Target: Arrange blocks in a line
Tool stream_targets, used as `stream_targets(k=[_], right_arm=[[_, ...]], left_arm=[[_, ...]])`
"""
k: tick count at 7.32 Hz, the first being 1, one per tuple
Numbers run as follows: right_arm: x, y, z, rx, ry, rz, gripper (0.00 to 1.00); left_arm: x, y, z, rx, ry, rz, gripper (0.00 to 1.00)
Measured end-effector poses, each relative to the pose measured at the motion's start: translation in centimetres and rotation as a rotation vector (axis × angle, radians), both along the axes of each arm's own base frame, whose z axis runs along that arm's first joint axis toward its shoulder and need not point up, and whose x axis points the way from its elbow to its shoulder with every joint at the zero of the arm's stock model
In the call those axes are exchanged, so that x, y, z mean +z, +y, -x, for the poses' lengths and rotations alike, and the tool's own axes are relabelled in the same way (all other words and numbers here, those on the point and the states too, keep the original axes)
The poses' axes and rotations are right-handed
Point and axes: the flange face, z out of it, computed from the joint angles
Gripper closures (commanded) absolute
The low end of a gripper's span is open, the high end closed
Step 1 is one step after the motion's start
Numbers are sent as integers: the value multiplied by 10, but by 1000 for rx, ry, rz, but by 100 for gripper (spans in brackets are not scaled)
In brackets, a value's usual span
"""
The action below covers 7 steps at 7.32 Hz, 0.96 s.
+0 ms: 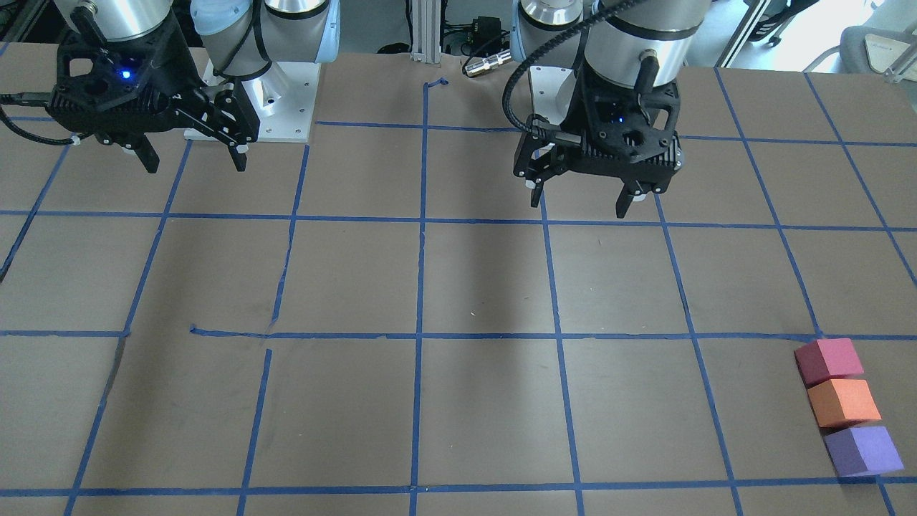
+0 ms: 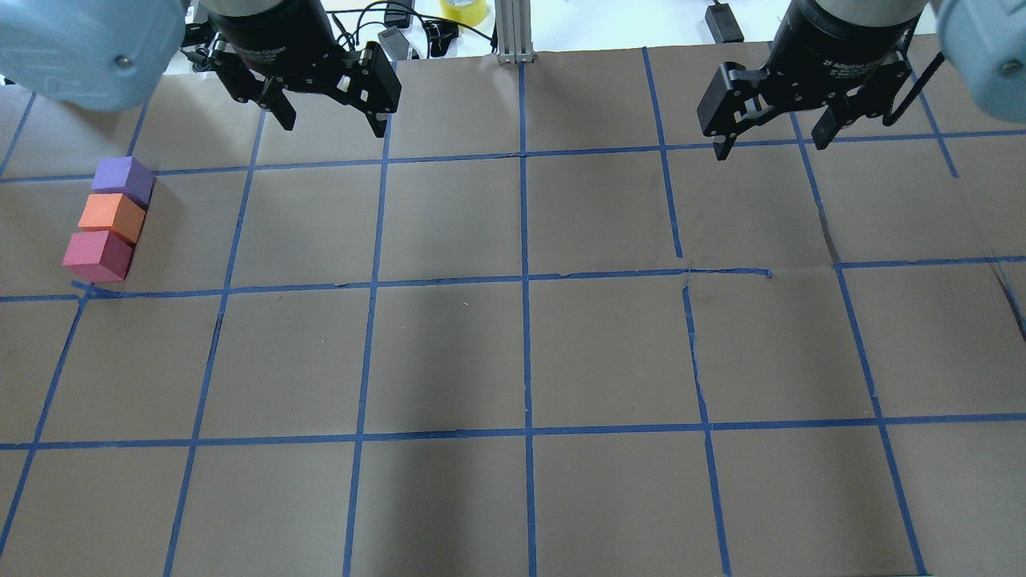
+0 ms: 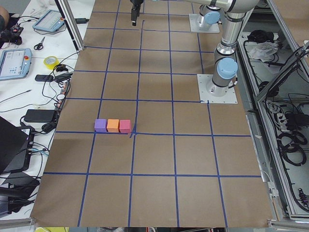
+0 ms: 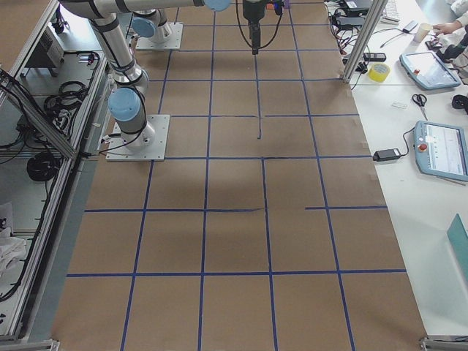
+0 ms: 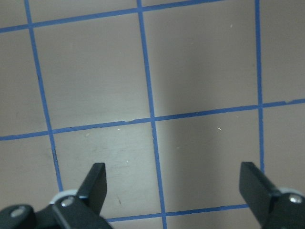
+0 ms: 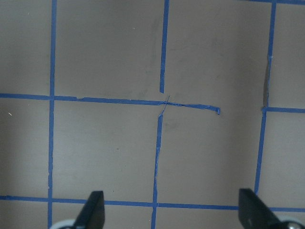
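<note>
Purple block (image 2: 122, 179), orange block (image 2: 112, 216), pink block (image 2: 98, 255): single row, seemingly touching; line looks complete. Left gripper (image 2: 333, 124), right gripper (image 2: 771, 147): spread wide, empty.

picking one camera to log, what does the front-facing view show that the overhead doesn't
Front-facing only: a white base plate and a metal connector. Overhead only: a yellow tape roll. Both: the purple block, orange block and pink block touching in a row, plus the left pincer and right pincer, open and empty.
</note>
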Motion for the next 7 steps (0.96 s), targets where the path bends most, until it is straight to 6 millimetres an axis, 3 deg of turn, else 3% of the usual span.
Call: stream_targets(k=[2, 4, 7], right_arm=[[0, 0, 0, 0, 0, 0, 0], [0, 0, 0, 0, 0, 1, 0], [0, 0, 0, 0, -1, 0, 0]], left_arm=[[-5, 33, -20, -16, -11, -18, 0], [1, 31, -55, 20, 22, -4, 0], [6, 28, -64, 28, 35, 10, 0]])
